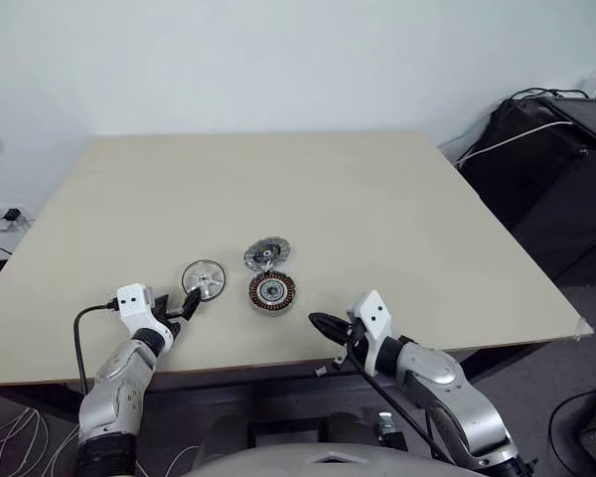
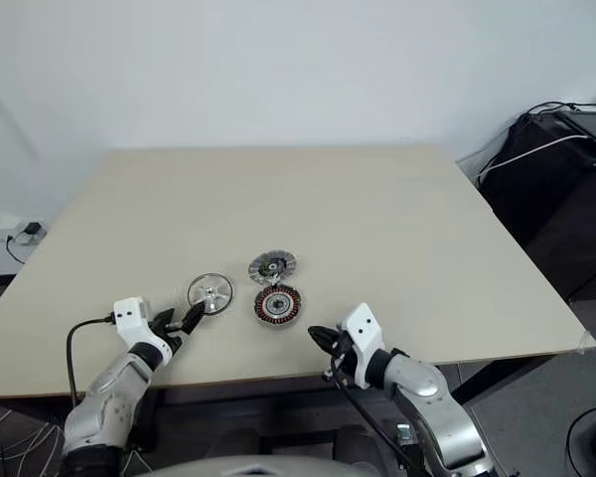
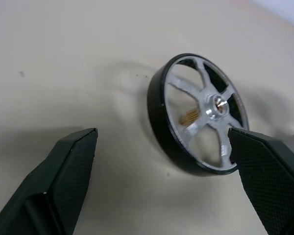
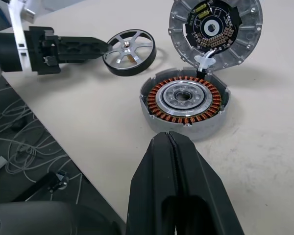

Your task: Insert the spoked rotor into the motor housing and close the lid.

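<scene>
The spoked rotor (image 1: 203,279) lies flat on the beige table (image 1: 377,199), a shiny disc with a black rim (image 3: 198,115). My left gripper (image 1: 187,304) is open just short of it, its fingertips (image 3: 83,142) spread on either side of the rotor's near edge. To the right sits the motor housing (image 1: 271,291) with its copper windings (image 4: 184,100) uncovered. The lid (image 1: 266,254) rests right behind it, inner face showing (image 4: 215,29), with pale wires running to the housing. My right gripper (image 1: 323,324) is shut and holds nothing, hovering near the front edge and pointing at the housing.
The table's front edge (image 1: 278,363) runs right under both hands. Dark equipment with cables (image 1: 546,149) stands off the table's right side. More cables (image 1: 5,224) lie on the floor at the left.
</scene>
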`<state>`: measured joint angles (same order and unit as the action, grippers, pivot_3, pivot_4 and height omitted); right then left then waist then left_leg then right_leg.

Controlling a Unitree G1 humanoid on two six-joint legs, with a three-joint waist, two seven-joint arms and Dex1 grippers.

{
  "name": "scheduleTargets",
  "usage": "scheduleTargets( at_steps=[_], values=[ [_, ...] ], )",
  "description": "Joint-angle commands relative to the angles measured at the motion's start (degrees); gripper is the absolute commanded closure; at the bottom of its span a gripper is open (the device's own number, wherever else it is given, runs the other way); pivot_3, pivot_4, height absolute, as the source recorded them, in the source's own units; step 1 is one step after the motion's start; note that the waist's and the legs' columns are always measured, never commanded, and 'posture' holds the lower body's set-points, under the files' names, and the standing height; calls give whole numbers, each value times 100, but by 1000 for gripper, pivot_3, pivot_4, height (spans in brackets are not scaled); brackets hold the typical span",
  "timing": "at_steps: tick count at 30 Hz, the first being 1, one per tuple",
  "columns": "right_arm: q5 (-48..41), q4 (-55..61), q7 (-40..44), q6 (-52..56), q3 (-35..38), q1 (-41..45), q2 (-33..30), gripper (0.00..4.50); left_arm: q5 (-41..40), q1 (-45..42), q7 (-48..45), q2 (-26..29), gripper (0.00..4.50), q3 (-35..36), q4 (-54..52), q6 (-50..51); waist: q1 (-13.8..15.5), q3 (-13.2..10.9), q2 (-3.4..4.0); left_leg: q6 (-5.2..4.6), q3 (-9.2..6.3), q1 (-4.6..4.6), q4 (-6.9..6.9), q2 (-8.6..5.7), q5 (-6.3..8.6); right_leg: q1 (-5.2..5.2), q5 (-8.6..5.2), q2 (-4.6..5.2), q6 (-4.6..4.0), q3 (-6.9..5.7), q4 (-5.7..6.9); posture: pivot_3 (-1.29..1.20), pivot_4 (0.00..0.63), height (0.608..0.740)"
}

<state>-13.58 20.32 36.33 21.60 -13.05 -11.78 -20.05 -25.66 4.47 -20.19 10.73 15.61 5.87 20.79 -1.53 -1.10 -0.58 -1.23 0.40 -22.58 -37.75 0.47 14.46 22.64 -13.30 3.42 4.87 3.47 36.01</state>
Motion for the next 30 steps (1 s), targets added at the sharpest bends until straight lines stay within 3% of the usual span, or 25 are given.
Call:
scheduleTargets(
  at_steps=[1, 12, 15, 24, 30],
  values=[
    [-44, 116, 7, -136, 24, 109, -8, 4469, -231, -223, -127, -37, 0, 57, 20, 108, 15, 0, 0, 0, 0, 0, 0, 0, 0, 0, 0, 0, 0, 0, 0, 0, 0, 740],
    [-3, -141, 25, -323, 13, 121, 10, 4469, -496, -636, -195, -179, 0, -5, 188, 461, 29, 3, -7, -2, 0, -1, -2, -2, -1, -2, 4, -2, -6, -1, 0, 0, 0, 740],
    [4, -193, 16, -401, 10, 103, 18, 4500, -488, -664, -190, -192, 552, -13, 198, 479, 29, 3, -7, -2, 0, 0, -3, -2, -1, -3, 4, -3, -6, -1, 0, 0, 0, 740],
    [50, -373, -20, -587, -16, 58, 59, 4500, -426, -600, -97, -169, 3466, -3, 189, 475, 37, 9, -8, -2, -2, 0, -4, -2, -1, -6, 4, -2, -6, -2, 0, 0, 0, 740],
    [67, -465, 10, -643, -41, 75, 58, 4500, -532, -413, 60, -317, 3607, 173, -20, 303, 18, 14, -7, 0, -3, 11, -9, 0, -1, -14, 4, -3, 5, -1, 2, 0, 0, 740]
  ],
)
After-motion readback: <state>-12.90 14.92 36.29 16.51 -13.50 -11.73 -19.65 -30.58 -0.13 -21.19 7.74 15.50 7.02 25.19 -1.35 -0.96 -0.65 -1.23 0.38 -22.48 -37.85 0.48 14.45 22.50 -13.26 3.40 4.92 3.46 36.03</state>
